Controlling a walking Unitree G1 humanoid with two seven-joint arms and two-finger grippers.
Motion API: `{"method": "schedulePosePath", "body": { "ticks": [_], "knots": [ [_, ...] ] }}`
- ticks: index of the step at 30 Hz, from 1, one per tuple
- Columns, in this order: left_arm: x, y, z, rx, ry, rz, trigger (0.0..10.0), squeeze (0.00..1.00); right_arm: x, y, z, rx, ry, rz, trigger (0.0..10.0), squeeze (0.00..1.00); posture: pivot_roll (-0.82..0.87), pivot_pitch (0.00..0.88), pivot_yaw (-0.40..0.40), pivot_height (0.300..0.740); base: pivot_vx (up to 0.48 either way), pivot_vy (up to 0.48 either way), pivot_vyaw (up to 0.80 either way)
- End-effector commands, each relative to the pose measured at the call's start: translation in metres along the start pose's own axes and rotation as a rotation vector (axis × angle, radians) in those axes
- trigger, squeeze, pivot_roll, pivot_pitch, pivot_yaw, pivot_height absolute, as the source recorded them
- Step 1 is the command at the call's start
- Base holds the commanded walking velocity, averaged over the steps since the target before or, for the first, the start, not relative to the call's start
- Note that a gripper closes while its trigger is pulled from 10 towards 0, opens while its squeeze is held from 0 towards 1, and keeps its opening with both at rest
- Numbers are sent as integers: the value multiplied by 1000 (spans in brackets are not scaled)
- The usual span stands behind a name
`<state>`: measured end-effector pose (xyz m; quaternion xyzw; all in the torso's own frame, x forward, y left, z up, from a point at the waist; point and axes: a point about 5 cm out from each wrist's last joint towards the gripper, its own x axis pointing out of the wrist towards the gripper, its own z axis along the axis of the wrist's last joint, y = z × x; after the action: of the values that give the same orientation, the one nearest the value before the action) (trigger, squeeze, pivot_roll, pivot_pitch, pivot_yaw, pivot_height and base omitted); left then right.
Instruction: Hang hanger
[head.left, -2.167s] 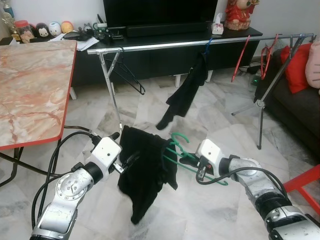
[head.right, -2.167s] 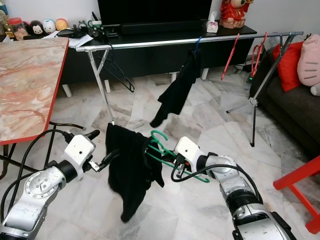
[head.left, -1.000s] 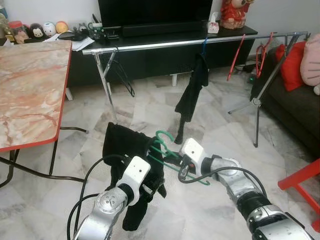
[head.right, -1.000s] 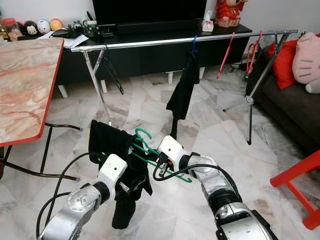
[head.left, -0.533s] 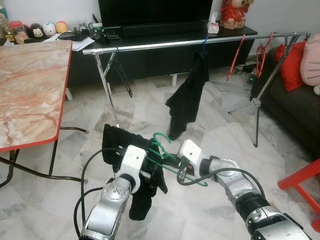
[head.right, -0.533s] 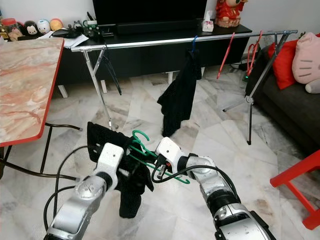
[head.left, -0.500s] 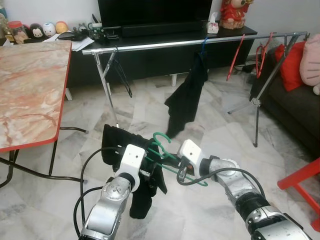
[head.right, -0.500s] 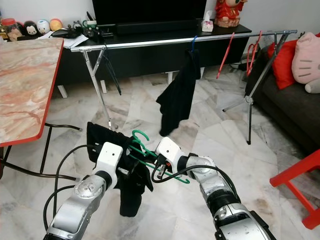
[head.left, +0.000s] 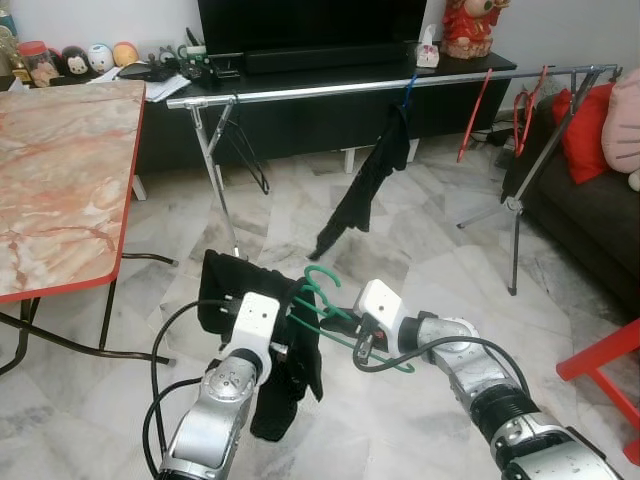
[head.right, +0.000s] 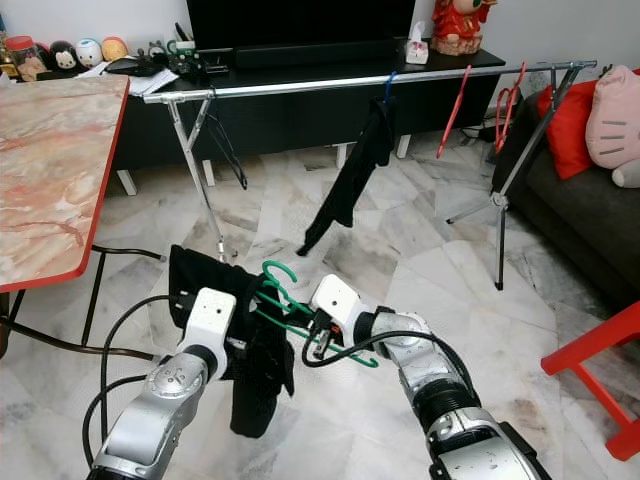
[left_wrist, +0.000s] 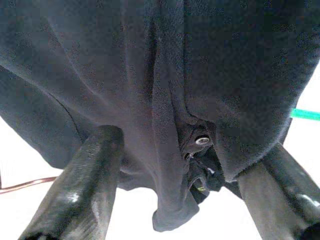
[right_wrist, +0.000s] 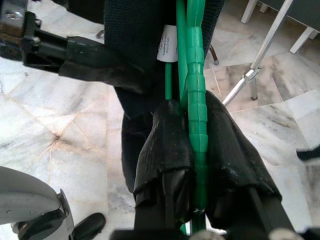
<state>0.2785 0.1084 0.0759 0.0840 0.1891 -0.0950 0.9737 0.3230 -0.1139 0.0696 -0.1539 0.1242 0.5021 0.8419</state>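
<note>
Jaws first: your right gripper (right_wrist: 197, 150) is clamped on the green hanger (head.left: 325, 300), its fingers pressed tight against the plastic bar. Your left gripper (left_wrist: 170, 165), just left of the hanger, has its jaws spread wide with the black garment (head.left: 275, 350) bunched between them, gripping nothing firmly as far as you can tell.

Risk, as a judgement: the garment drapes unevenly over the hanger, most of it sagging to the left, so it could slide off when you lift. The left fingers could also snag the cloth and drag it loose.

Beyond the hanger, the rail (head.left: 400, 85) spans the room, carrying a black garment (head.left: 365, 185) and a red hanger (head.left: 472, 115). A marble floor (head.left: 420, 240) lies below. Left of the hanger stands a red-edged counter (head.left: 60, 190); behind the rail, a TV stand (head.left: 330, 65).
</note>
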Motion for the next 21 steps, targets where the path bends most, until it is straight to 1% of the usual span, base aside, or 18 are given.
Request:
{"method": "schedulePosePath", "body": {
  "ticks": [1,5,12,13,15,21],
  "knots": [
    [2,3,2,11,-6,27,0,0,1,-2,10,-32,-43,0,0,0,-67,0,-8,740,0,0,0],
    [3,6,4,11,-15,41,0,0,1,0,8,-32,-31,12,0,0,-68,0,-10,740,0,0,0],
    [4,7,4,12,-16,42,0,0,1,2,7,-37,-30,24,0,0,-68,0,-10,740,0,0,0],
    [4,8,6,-1,-35,50,0,0,2,4,6,-34,-29,38,0,0,-68,0,-12,740,0,0,0],
    [4,8,7,-6,-44,54,0,0,2,5,6,-32,-29,45,0,0,-68,0,-12,740,0,0,0],
    [4,9,9,1,-57,49,0,0,-2,3,2,-31,-6,46,0,0,-69,0,-14,740,0,0,0]
  ]
}}
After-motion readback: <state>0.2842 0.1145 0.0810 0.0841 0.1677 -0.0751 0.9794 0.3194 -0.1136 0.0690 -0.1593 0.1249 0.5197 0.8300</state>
